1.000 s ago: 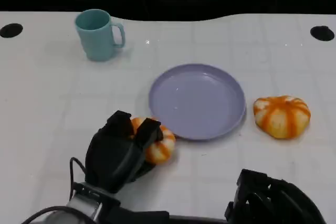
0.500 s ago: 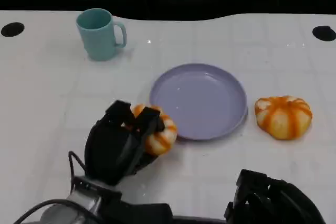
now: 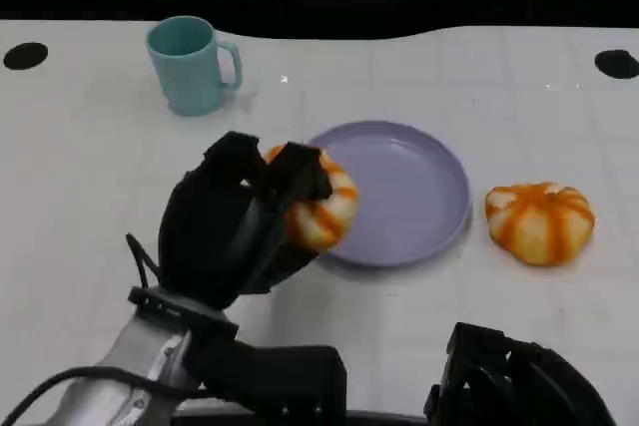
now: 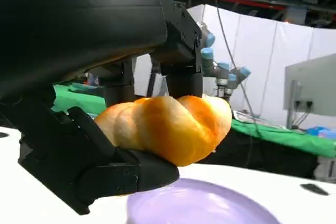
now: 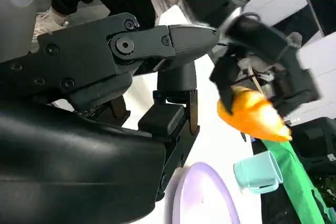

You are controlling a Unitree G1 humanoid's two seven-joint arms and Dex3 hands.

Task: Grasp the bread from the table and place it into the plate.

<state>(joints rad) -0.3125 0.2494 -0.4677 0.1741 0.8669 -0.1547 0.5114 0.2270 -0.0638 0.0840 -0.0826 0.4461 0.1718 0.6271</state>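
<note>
A: While the left hand (image 3: 235,231) grips the bread (image 3: 318,199) aloft at the plate's (image 3: 419,192) nine o'clock edge, what step?
B: Transport. Next, I judge: carry toward three o'clock, lower, release. Right hand (image 3: 519,386): idle, empty.

No text, label, brand or number can be read anywhere.

Left black many-fingered hand (image 3: 235,231) risen off the white bench (image 3: 90,197), lifting the round orange-and-cream striped bread roll (image 3: 321,205) it grips, roll carried from beside the lilac round plastic plate (image 3: 419,197) to above its near-left rim
</note>
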